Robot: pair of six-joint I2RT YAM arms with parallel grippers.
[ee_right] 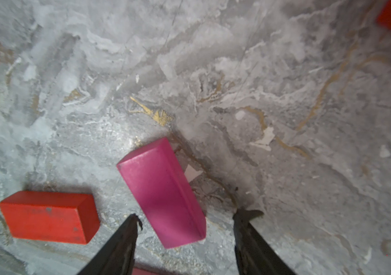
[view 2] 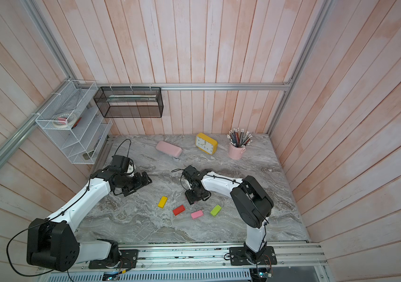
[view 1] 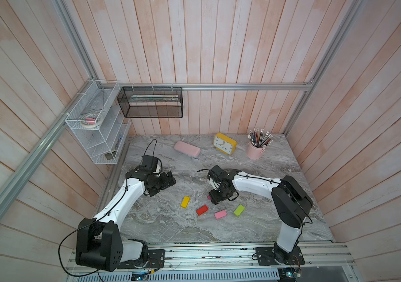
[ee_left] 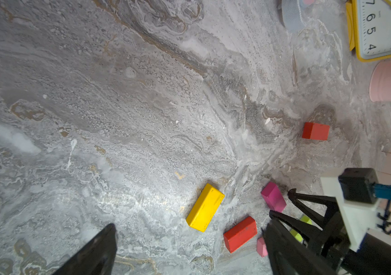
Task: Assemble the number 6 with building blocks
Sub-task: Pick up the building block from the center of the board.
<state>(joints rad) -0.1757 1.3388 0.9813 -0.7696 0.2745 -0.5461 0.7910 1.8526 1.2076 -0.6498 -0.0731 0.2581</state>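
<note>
R gripper (ee_right: 188, 217) hangs low over the magenta block (ee_right: 163, 192). Jaws spread, one finger each side, neither touching, so nothing pinched yet. L gripper (ee_left: 189, 228) waits off to the side, jaws wide, empty.

Blocks lie loose mid-table: yellow (view 1: 185, 202), red (view 1: 202, 210), light pink (view 1: 220, 214) and lime (view 1: 239, 210) in a ragged row. Magenta sits just behind them under the R wrist. A 2nd red (ee_left: 315, 131) is well apart, seen only from the wrist cams. No 6 shape so far.

Handling, my read: small solid bricks, prob. painted wood, so light, stiff, not fragile. Matte faces should give decent friction, but w/ flat sides an off-centre pinch may twist one. Best hold is across the short width, on the two long faces, near mid-length. Jaws sit a bit skew to the magenta's long axis atm, so expect a swivel when they meet it.

Table (view 1: 160, 227) is grey marble-look, flat, slight sheen; blocks prob. slide if nudged. There's an open patch in front of the row to build on. Case (view 1: 186, 149), clock (view 1: 225, 143) and pencil cup (view 1: 255, 150) keep to the back edge, well clear. Plank walls all round.
</note>
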